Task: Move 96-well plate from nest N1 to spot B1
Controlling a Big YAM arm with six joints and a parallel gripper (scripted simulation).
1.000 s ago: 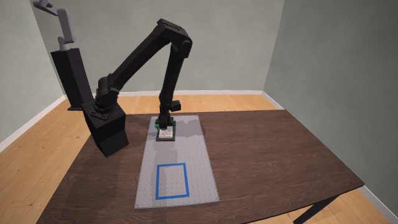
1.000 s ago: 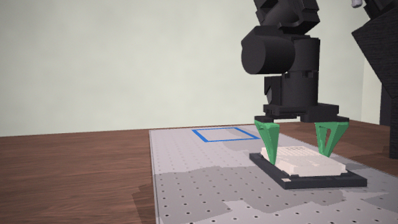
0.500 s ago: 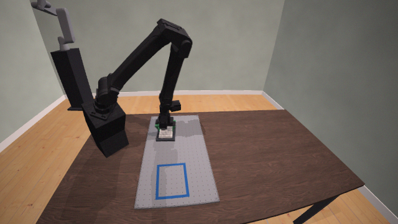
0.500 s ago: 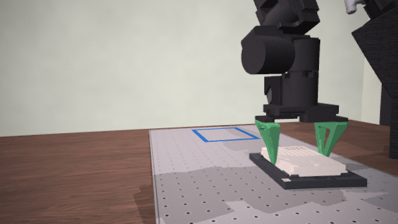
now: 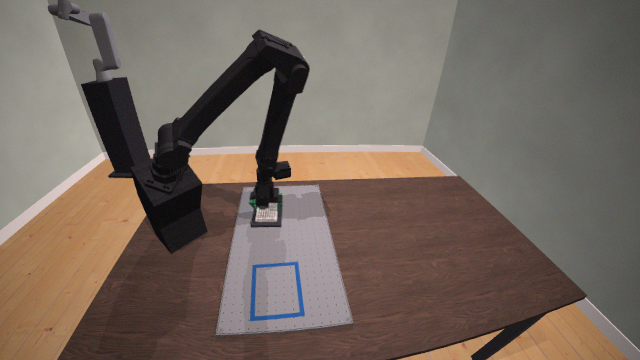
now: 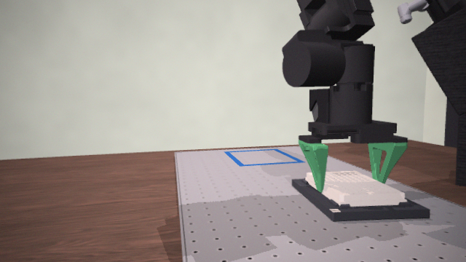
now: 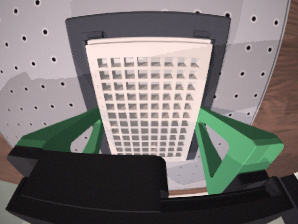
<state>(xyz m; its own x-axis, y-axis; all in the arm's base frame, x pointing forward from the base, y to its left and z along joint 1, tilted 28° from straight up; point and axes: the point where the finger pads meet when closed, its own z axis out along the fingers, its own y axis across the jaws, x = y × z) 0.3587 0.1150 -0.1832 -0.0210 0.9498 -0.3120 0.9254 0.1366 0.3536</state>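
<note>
Gripping the 96-well plate (image 6: 358, 188) across its long sides, hand (image 6: 349, 178) clenched, plate in nest (image 6: 368, 212)

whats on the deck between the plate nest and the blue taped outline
Nothing stands there: in the top view, only bare perforated deck and shadow separate the plate nest from the blue taped outline.

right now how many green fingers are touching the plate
2: one finger grips the 96-well plate on its nearer long side, the other finger on its far side. The plate still sits in the nest.
</note>
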